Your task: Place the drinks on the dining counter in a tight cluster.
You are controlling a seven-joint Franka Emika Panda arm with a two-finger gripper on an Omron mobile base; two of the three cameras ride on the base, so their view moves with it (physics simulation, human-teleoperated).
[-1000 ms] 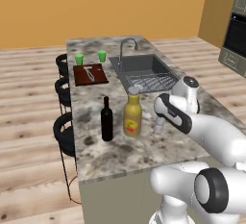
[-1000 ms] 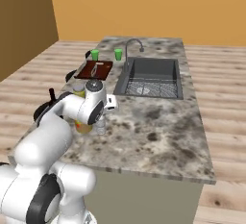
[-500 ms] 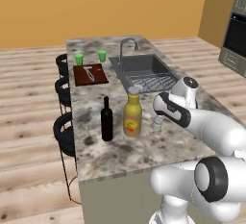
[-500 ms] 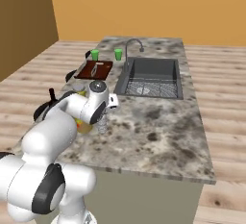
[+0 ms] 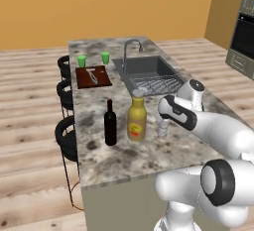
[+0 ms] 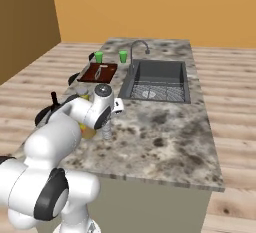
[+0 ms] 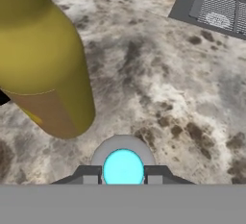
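On the dining counter [image 5: 149, 151] a slim black wine bottle [image 5: 110, 124] and a fatter yellow juice bottle [image 5: 137, 120] stand side by side. Just right of the juice bottle is the small clear water bottle [image 5: 161, 128], upright. My gripper [image 5: 164, 118] comes down on it from above and is shut on its top. In the hand view the blue cap [image 7: 123, 168] sits between my fingertips [image 7: 89, 175], with the juice bottle [image 7: 43, 59] close at the left. From the right base view the water bottle [image 6: 106, 131] stands under my gripper [image 6: 107, 120], and the juice bottle [image 6: 88, 131] is partly hidden behind my arm.
An inset sink [image 5: 149, 74] with a faucet [image 5: 131, 46] lies behind the bottles. Two green cups [image 5: 93, 59] and a dark cutting board [image 5: 93, 76] sit at the far left. Black stools [image 5: 66, 136] line the counter's left side.
My arm has shifted only slightly. The water bottle stays in about the same spot beside the juice bottle, with my gripper on its top.
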